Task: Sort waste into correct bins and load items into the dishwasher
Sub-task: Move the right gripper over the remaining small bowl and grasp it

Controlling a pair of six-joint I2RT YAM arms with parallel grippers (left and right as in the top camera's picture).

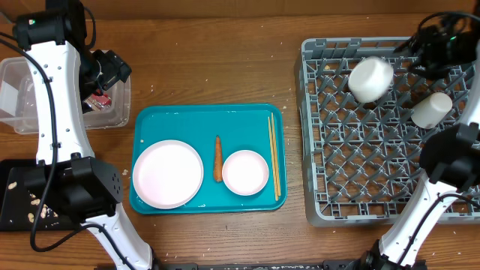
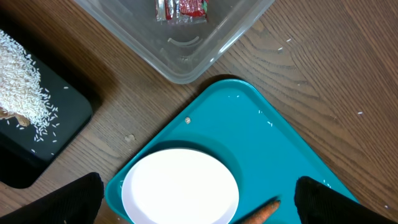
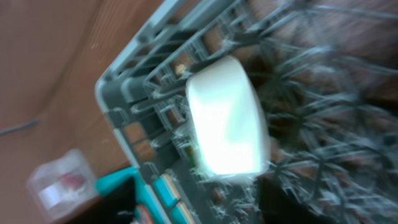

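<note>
**Both claws standing open, nothing held; two cups lying in the rack**

You are seeing the left gripper [image 2: 198, 202] hanging with its jaws spread wide and gripping nothing, by the far-left corner of the teal tray [image 1: 150, 120]. On that tray a large white plate [image 1: 167, 173] is sitting at the left. A carrot [image 1: 218, 158], a small white dish [image 1: 245, 172] and a pair of chopsticks [image 1: 274, 156] are lying in turn to its right.

Left of the tray, the clear bin [image 1: 15, 94] is holding a red wrapper [image 2: 180, 9]. The black tray [image 1: 19, 169], nearer, is carrying loose rice [image 2: 22, 87].

Your right gripper [image 3: 205, 205] is working over the far side of the dish rack [image 1: 390, 202]. Its picture is blurred, but the fingers are showing apart with nothing between them. One white cup [image 1: 370, 79] is resting just left of them, and a second cup [image 1: 432, 109] is lying apart to its right.
</note>
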